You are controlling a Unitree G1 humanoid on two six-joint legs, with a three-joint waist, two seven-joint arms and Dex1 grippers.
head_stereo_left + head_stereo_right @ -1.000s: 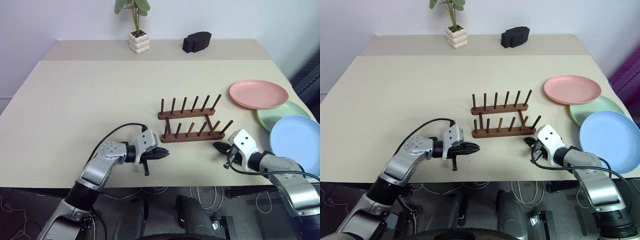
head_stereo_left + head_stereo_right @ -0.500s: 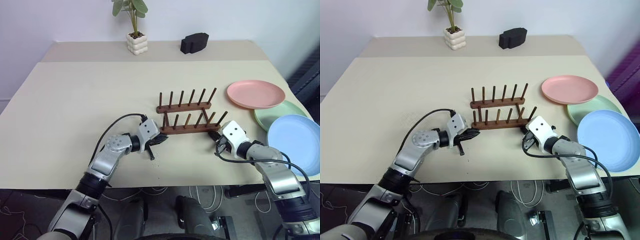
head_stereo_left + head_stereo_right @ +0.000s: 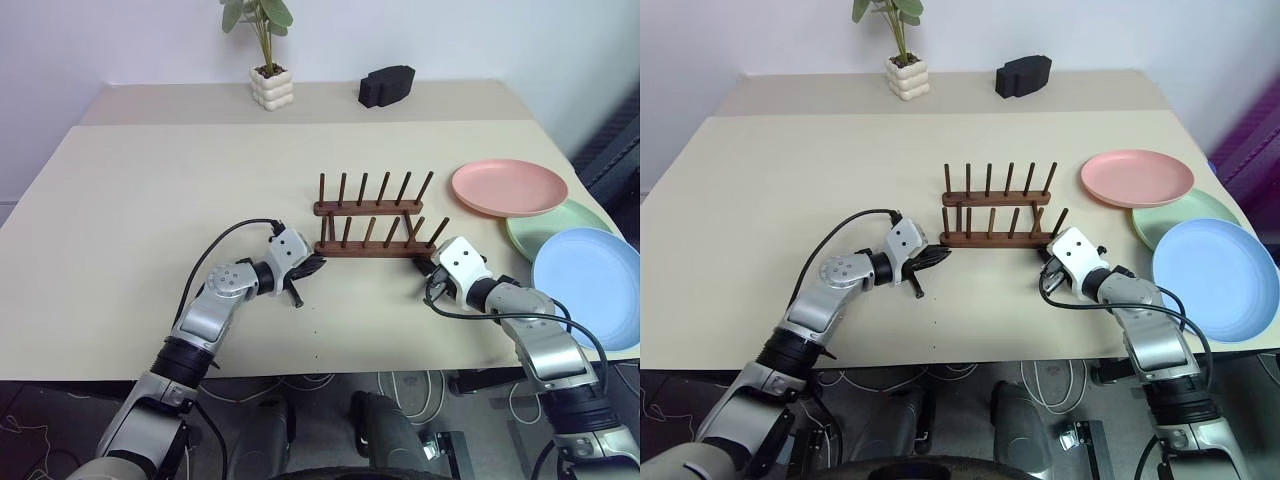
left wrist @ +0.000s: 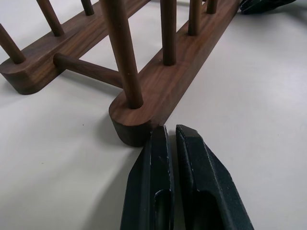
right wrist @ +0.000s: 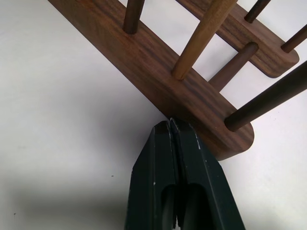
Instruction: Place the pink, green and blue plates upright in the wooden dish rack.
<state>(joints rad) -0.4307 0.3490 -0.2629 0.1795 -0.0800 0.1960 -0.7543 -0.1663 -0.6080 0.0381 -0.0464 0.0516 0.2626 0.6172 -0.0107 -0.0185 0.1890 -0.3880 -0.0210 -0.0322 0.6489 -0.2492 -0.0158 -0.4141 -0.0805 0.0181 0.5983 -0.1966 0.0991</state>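
The wooden dish rack (image 3: 375, 215) stands empty near the table's middle, both bars running left to right. My left gripper (image 3: 318, 264) is shut and empty, its tips against the left end of the near bar (image 4: 139, 120). Shut and empty too, my right gripper (image 3: 425, 268) presses on the near bar's right end (image 5: 192, 96). To the right lie the pink plate (image 3: 508, 187), the green plate (image 3: 560, 218) and the blue plate (image 3: 590, 287), flat and overlapping, with blue nearest me on the green one's rim.
A white pot with a green plant (image 3: 277, 85) and a black blocky object (image 3: 387, 84) stand at the table's far edge. The beige table (image 3: 160, 190) stretches wide to the left of the rack. The plates lie close to its right edge.
Both grippers moved forward against the near bar, and the rack slid away from me and turned squarer to the table edge. The plates kept their places.
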